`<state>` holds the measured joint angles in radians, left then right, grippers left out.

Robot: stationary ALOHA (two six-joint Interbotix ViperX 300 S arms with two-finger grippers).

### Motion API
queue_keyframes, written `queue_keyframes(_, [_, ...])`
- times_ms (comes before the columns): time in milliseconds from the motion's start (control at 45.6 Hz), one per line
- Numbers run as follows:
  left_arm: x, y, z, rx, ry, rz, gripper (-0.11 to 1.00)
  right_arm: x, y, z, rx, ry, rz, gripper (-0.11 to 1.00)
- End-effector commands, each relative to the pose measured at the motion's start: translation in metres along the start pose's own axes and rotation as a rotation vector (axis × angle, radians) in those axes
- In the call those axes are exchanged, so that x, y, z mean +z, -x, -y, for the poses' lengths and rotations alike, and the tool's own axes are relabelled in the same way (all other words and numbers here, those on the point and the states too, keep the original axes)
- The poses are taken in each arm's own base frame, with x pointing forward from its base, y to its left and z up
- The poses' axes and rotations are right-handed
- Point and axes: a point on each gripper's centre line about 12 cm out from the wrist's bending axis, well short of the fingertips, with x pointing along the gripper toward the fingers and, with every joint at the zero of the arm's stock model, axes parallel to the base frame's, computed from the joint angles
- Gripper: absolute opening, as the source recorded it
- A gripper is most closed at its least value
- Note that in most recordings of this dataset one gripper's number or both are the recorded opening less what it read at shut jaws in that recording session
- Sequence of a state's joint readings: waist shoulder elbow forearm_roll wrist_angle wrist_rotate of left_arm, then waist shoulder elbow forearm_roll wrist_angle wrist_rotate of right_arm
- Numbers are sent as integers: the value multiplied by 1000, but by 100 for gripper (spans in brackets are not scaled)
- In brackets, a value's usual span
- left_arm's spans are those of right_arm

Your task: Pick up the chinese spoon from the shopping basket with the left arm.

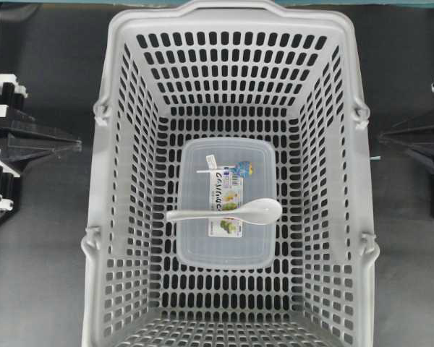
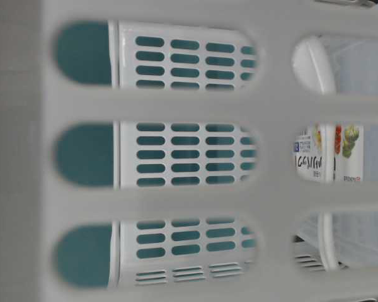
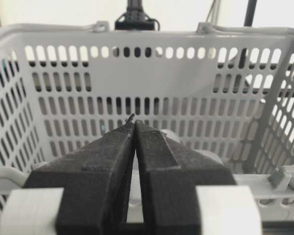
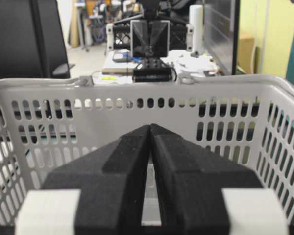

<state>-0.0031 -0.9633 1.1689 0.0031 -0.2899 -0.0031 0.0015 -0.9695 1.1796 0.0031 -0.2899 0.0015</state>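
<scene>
The white chinese spoon [image 1: 228,212] lies across the lid of a clear container inside the light-grey shopping basket [image 1: 231,16], bowl toward the right. Its bowl also shows through the wall slots in the table-level view [image 2: 312,63]. My left gripper [image 1: 77,145] is shut and empty outside the basket's left wall, at about rim height. In the left wrist view the left gripper's [image 3: 134,122] tips meet in front of the basket [image 3: 137,73]. My right gripper [image 1: 382,137] is shut and empty outside the right wall, and the right wrist view shows its [image 4: 150,126] tips together.
A clear rectangular lidded container [image 1: 202,246] with a label lies flat on the basket floor under the spoon. The basket's tall slotted walls stand between each gripper and the spoon. Dark tabletop [image 1: 36,275] surrounds the basket.
</scene>
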Motion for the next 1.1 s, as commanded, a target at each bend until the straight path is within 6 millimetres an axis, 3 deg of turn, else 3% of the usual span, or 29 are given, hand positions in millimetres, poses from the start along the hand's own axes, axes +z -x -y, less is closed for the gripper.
queue_keyframes(0, [16, -7, 3, -20, -28, 14, 6, 3, -3, 0, 2, -15, 6, 0])
queue_keyframes(88, [22, -14, 4, -20, -23, -29, 0, 1, -3, 0, 2, -17, -3, 0])
queue_keyframes(416, [41, -50, 12, -49, -23, -234, 0, 0, -3, -1, 3, -54, -12, 0])
queue_keyframes(657, [51, -92, 18, -61, -34, -384, 0, -2, -3, -1, 2, -88, -34, 0])
queue_keyframes(789, [44, -116, 20, -60, -34, -494, 0, -5, -3, -1, 4, -83, -63, 3])
queue_keyframes(920, [33, -140, 24, -65, -41, -598, 0, -5, -3, -2, 5, -82, -69, 15])
queue_keyframes(1073, [23, -167, 29, -68, -44, -690, 2, -5, -2, -2, 7, -88, -68, 43])
